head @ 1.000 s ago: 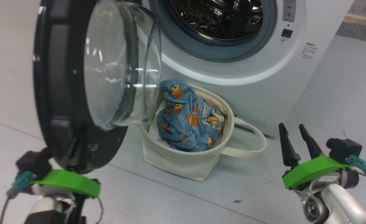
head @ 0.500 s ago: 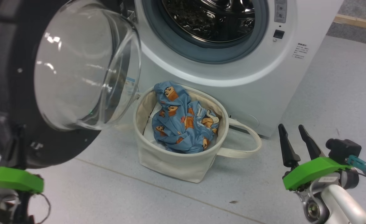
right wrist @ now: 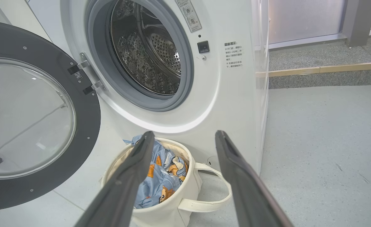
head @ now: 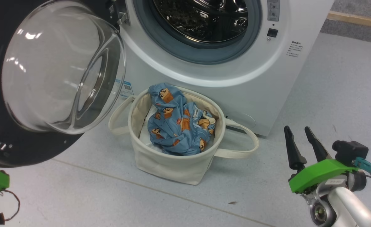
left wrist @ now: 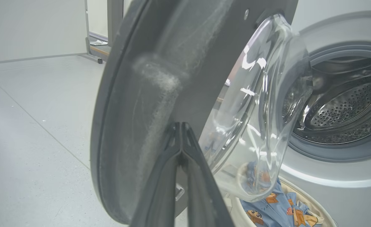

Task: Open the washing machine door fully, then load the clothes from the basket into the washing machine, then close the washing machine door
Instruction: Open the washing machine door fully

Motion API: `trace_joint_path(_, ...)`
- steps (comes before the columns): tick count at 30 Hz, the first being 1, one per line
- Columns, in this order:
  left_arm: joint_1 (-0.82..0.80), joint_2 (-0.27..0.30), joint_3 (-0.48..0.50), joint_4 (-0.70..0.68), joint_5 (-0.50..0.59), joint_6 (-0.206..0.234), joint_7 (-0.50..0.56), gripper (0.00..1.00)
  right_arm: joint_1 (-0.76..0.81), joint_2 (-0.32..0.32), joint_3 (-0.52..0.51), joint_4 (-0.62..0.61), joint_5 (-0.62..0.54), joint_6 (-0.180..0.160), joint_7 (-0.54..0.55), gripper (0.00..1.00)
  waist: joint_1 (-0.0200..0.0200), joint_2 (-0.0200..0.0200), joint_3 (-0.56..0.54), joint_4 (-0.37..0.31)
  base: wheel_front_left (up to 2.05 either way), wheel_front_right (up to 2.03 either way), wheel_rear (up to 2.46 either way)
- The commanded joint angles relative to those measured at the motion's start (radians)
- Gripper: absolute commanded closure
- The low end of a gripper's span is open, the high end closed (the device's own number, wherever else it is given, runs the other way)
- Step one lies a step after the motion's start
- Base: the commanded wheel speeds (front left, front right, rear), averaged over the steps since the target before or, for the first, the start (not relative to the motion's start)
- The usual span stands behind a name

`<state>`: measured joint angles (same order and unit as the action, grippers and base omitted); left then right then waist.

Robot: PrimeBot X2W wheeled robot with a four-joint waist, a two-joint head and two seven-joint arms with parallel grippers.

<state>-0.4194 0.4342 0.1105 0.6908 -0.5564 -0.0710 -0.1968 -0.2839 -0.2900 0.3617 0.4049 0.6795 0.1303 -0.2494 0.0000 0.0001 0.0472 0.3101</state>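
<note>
door stage near done: washing machine door (head: 56, 69) swung wide, 9 o'clock of washing machine (head: 235, 78) | left jaws pressed together at its rim | right jaws wide, empty | clothes (head: 177, 126) unloaded in basket (head: 169, 164), 6 o'clock | closing pending

You have: clothes (head: 176, 126), light blue with orange-brown cartoon faces; basket (head: 166, 167), plain cream; washing machine (head: 204, 82), white and grey; washing machine door (head: 31, 154), black-rimmed, clear-windowed.
</note>
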Motion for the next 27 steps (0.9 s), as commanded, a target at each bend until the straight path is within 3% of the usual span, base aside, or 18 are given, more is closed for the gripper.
trace_joint_path(1,-0.062,0.075,0.052,-0.003,-0.012,-0.001,-0.015,1.00,-0.019,-0.015,0.009,-0.032,0.008,0.000,-0.012,0.00,0.0000,-0.0001,0.004,-0.003,0.00,0.00,0.00)
trace_joint_path(11,-0.150,0.133,0.065,0.111,-0.039,-0.027,-0.026,1.00,-0.037,-0.013,0.009,-0.027,0.007,0.000,-0.012,0.00,0.0000,-0.0001,0.020,-0.013,0.00,0.00,0.00)
trace_joint_path(27,-0.221,0.155,0.039,0.235,-0.049,-0.046,-0.045,1.00,-0.030,-0.009,0.008,-0.021,0.014,0.000,-0.012,0.00,0.0000,-0.0001,0.010,-0.016,0.00,0.00,0.00)
